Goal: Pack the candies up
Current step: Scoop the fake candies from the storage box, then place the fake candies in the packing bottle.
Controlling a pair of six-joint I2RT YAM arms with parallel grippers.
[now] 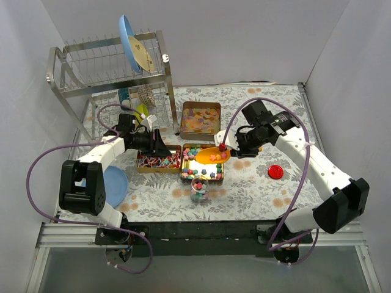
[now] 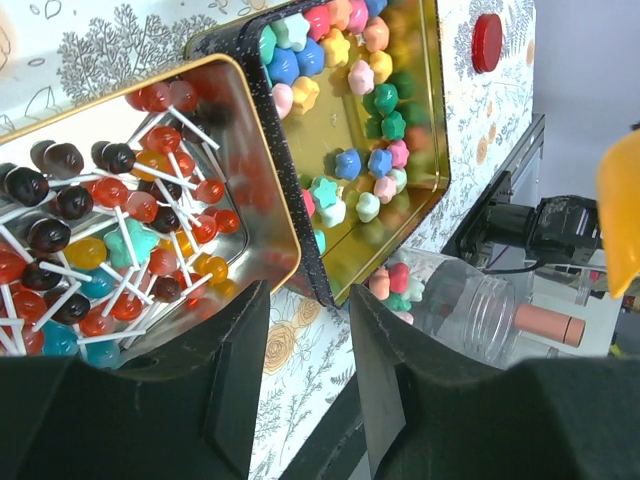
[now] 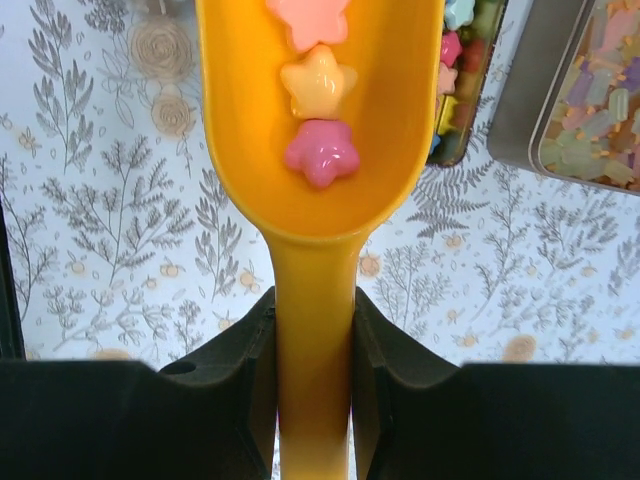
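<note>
Bright star-shaped candies (image 1: 201, 163) fill the middle tin (image 2: 425, 190). Red, dark and teal lollipop candies (image 2: 110, 230) lie in the left tin (image 1: 142, 168). Pale orange-yellow candies (image 1: 200, 119) fill the back tin (image 3: 515, 110). My right gripper (image 3: 313, 310) is shut on the handle of the orange scoop (image 3: 320, 120), which holds three star candies (image 3: 320, 155) above the middle tin. My left gripper (image 2: 308, 305) is open with only tablecloth between its fingers, low at the near corners of the left and middle tins. A clear jar (image 1: 200, 189) holding a few star candies stands in front of the middle tin.
A round red lid (image 1: 275, 171) lies on the floral cloth to the right. A blue plate (image 1: 115, 185) rests by the left arm's base. A metal dish rack (image 1: 113, 67) with a blue plate stands at the back left. White walls close in the sides.
</note>
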